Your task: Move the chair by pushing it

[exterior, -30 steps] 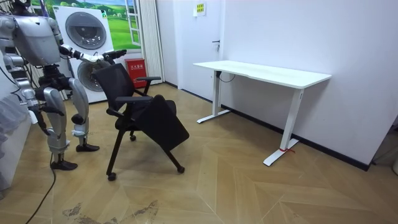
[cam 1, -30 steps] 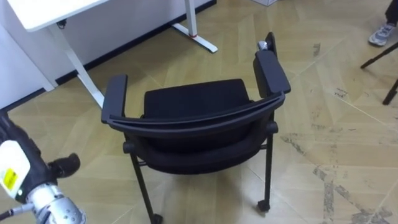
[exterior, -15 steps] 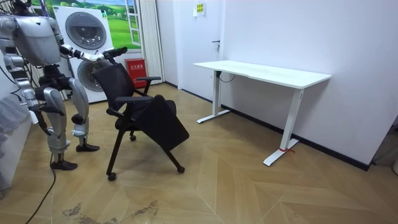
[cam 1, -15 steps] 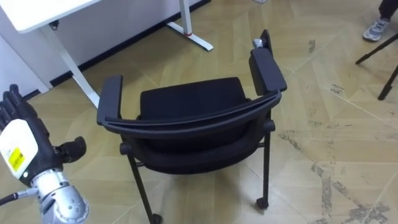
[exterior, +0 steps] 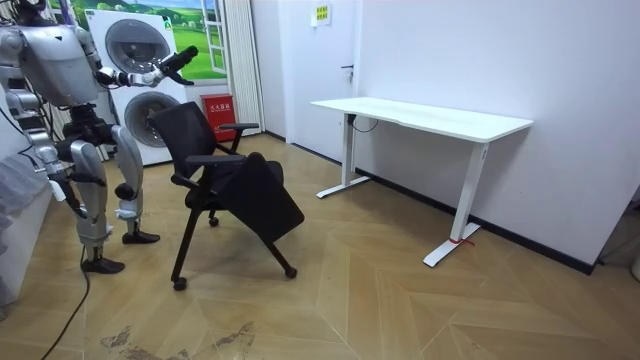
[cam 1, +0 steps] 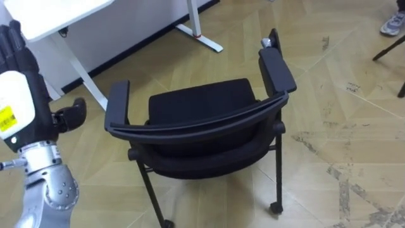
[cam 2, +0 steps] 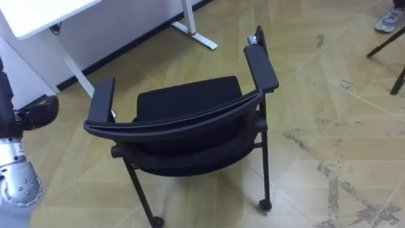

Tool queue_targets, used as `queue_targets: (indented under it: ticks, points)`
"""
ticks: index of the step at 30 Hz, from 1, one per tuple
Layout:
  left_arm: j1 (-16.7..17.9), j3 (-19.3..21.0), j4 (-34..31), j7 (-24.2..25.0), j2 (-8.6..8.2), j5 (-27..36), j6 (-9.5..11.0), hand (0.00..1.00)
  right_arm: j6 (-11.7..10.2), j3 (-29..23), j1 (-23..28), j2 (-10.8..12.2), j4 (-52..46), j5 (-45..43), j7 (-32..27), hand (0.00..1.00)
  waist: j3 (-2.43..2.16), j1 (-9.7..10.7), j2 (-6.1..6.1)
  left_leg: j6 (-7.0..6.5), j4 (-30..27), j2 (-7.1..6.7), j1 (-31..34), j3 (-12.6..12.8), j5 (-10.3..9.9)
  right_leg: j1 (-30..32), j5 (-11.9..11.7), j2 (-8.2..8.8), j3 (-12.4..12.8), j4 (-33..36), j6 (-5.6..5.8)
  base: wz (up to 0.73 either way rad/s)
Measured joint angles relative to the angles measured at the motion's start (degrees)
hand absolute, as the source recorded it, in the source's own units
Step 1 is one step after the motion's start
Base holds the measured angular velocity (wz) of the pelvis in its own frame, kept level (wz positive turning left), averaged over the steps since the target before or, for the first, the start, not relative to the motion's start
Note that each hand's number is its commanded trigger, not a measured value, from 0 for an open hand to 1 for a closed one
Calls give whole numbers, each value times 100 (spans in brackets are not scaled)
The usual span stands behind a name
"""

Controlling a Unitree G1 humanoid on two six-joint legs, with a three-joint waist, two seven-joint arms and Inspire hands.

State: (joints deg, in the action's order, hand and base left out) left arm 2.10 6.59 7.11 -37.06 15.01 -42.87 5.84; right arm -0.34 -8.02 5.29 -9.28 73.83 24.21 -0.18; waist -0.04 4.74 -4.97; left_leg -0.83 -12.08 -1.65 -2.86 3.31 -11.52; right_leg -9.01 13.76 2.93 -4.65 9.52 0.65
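Wood floor lies open to the right of the chair. The chair's left armrest edge is near a desk leg. The left robot hand is raised left of that armrest, fingers straight, released, clear of the chair. The right robot hand hangs low, and its state cannot be told.

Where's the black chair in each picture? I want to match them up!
Left eye view: the black chair with armrests sits in the middle, backrest nearest.
Right eye view: middle, a little leftward.
Room view: left of centre, before the robot.
Shared landmark: the white desk beyond the chair.
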Motion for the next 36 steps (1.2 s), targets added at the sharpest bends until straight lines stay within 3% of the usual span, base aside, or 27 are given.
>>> queue_targets:
  ticks: [8, 9, 13, 15, 16, 17, 20, 23, 26, 27, 30, 33, 36]
  points:
    - [-2, -132, -320, 519, 21, -69, -33, 0, -18, 5, -68, -59, 67, 3, 14, 0, 60, -9, 88, -1, -61, 0, 34, -23, -1, 5, 0, 1, 0, -2, 0, 0]
    - [-2, -214, -450, 551, 84, -64, -73, 0, -41, 7, -78, -79, 110, 9, 13, 0, 61, -1, 88, -1, -60, -1, 39, -24, -1, 6, -1, 3, -4, -1, 1, 0]
    - [-1, -587, -902, 941, 310, -320, -125, 0, -47, 4, -177, -179, 191, 1, 87, 0, 7, 38, -77, -4, -70, -5, 135, -33, 1, 86, -20, 7, -34, 5, 9, 2]
    - [0, -811, -1049, 1159, 383, -425, -148, 0, -64, 9, -225, -182, 225, -58, 89, 0, 10, 96, -112, -4, -69, -4, 142, -34, 2, 92, -20, 5, -40, 4, 9, 0]
    - [0, -941, -1064, 1305, 385, -479, -160, 0, -82, 26, -249, -185, 242, -83, 99, 0, -24, 115, -166, -5, -67, -3, 140, -34, 2, 92, -20, 5, -40, 4, 9, 0]
    - [0, -990, -1064, 1393, 385, -519, -164, 0, -90, 41, -260, -185, 242, -86, 107, 0, -31, 121, -185, -4, -65, -3, 133, -32, 2, 88, -20, 6, -40, 4, 9, 0]
    - [2, -1199, -1064, 1786, 386, -561, -172, 0, -94, 100, -313, -185, 281, -131, 203, 0, -10, 186, -183, -2, -55, 4, 124, -25, 4, 87, -20, -1, -33, 0, 9, 0]
    - [4, -1261, -1062, 2106, 388, -563, -172, 0, -98, 118, -302, -186, 281, -198, 221, 0, 63, 215, -79, -1, -56, 5, 132, -15, 5, 99, -20, -3, -16, -7, 9, 0]
    - [14, -1261, -1055, 2311, 523, -636, -174, 0, -106, 112, -282, -187, 281, -334, 220, 0, 108, 272, -8, -2, -56, 1, 157, -9, 4, 124, -20, -2, -11, -7, 9, 0]
    - [16, -1261, -1054, 2427, 635, -681, -173, 0, -113, 112, -278, -187, 281, -437, 217, 0, 118, 285, 27, -2, -58, 2, 169, -5, 4, 137, -20, -3, -11, -5, 9, 0]
    - [22, -1300, -1058, 2668, 859, -681, -180, 0, -146, 111, -246, -239, 297, -445, 206, 0, 59, 291, 5, -3, -66, 0, 224, -12, 4, 195, -38, -3, 0, 10, 10, 0]
    - [24, -1440, -1098, 2953, 925, -686, -194, 0, -208, 116, -254, -291, 413, -432, 208, 0, -3, 301, -86, -3, -49, -4, 180, -25, 4, 158, -55, 0, 8, 8, 13, 0]
    - [37, -1474, -1248, 3254, 1011, -686, -199, 0, -230, 122, -260, -288, 415, -450, 224, 0, 2, 288, -98, -4, -3, 2, 100, -23, 5, 107, -54, -8, 10, -5, 13, -2]
